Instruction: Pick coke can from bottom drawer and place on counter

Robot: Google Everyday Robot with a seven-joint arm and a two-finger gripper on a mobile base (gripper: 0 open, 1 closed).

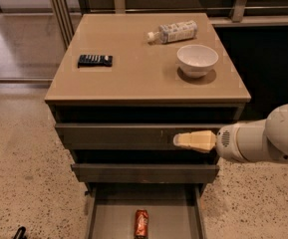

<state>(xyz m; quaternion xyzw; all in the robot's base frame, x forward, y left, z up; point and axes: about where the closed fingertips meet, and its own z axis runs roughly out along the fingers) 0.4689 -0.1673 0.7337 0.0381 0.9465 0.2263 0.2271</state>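
One coke can (141, 223) is all that the bottom drawer (108, 223) holds. The drawer is pulled out toward the near edge of the scene, and the can sits about midway between its thin side walls, apparently on its side with its length running near to far. Its near end is cut off by the edge of the view.

Above and beyond it come the two upper drawers (118, 135), both pushed in. The tool (179, 140), a cream wedge on a thick white arm (263, 136), reaches in from the right and hangs in front of the top drawer's face, pointing left. Whether it is wide or narrow I cannot tell. It holds nothing.

The can is well apart from the tool: lower, nearer and somewhat to the left, with the middle drawer front between the two levels.

Farther back, the counter (138, 68) carries a flat black packet (94, 60) on the left, a white bowl (197, 59) on the right and a plastic bottle (176, 32) lying on its side just beyond the bowl.

Several things could go wrong. If the tool drops straight down it may clip the middle drawer front, since the bulky wrist hangs close to the cabinet. A can lying down can roll toward a wall when nudged, so an off-centre approach could push it away. A lift that rises too near the cabinet could catch the can on a drawer front. On the counter, a careless set-down on the right could knock the bowl or bottle.
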